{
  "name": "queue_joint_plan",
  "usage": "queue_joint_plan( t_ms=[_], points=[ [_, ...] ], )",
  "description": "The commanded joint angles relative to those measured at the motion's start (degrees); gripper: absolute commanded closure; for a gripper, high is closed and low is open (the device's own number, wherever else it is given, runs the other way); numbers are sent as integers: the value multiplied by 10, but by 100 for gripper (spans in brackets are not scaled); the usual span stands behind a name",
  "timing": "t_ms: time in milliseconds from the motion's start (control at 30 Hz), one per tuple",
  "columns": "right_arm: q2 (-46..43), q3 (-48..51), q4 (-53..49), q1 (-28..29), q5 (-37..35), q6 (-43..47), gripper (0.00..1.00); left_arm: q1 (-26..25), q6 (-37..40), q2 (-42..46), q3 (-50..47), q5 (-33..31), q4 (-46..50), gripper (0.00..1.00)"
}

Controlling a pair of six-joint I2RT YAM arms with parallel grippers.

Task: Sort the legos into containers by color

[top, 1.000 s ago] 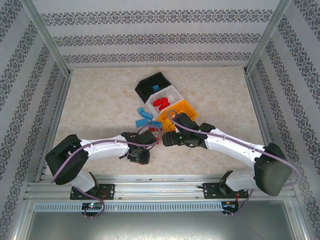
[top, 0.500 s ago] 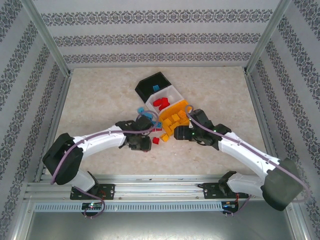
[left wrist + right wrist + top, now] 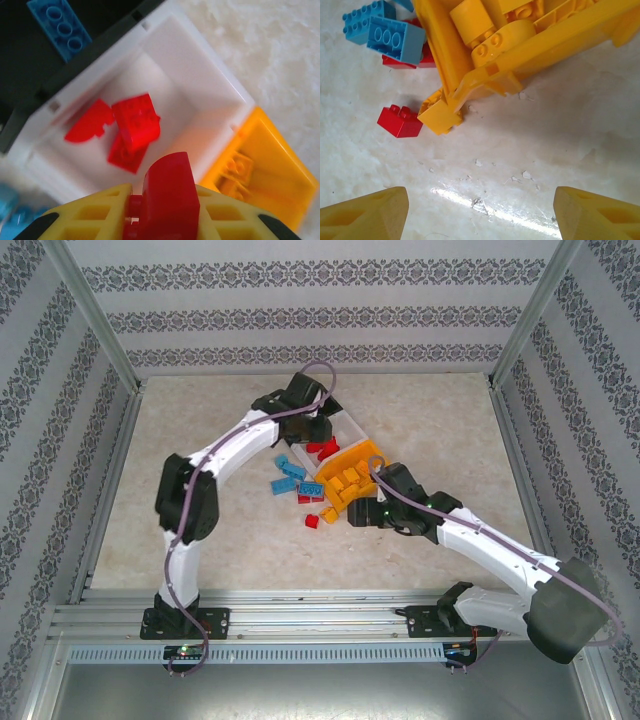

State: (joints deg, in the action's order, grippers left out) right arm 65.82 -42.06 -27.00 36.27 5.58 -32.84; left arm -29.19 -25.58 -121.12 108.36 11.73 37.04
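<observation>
**Red brick gripped above the white bin**

Yellow fingers [image 3: 95,212] of the left end effector [image 3: 165,220] are clamped tight on a red brick [image 3: 167,192]. It hangs directly over the white bin [image 3: 195,80], where several red bricks [image 3: 132,127] already lie. On one side of that bin is the black bin [image 3: 85,67] with a blue brick [image 3: 60,27] inside. On the other side, touching it, is the orange-yellow bin [image 3: 285,175], which holds yellow bricks [image 3: 235,170].

The right end effector [image 3: 480,215] is spread wide and empty, low over the bare desk [image 3: 530,145] just in front of the orange-yellow bin's lip. A loose yellow brick [image 3: 439,114] touches that lip, with a loose red brick [image 3: 400,121] right against it. Further along, two loose blue bricks [image 3: 395,37] rest close together, one partly over another red piece.

In the overhead view the three bins form a diagonal row near the middle of the desk. The left arm is stretched far out to them, and more blue pieces [image 3: 288,475] are scattered on the desk to their left.
</observation>
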Motion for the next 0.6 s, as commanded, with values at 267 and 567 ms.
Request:
queue_joint_plan(
  t_ms=[267,567],
  points=[
    [55,-47,-29,60,-34,12,18,17,40,-75,111,2,70,35],
    [227,-159,-5,121,-19,16,18,38,39,197,-163,-30,-8,19]
  ],
)
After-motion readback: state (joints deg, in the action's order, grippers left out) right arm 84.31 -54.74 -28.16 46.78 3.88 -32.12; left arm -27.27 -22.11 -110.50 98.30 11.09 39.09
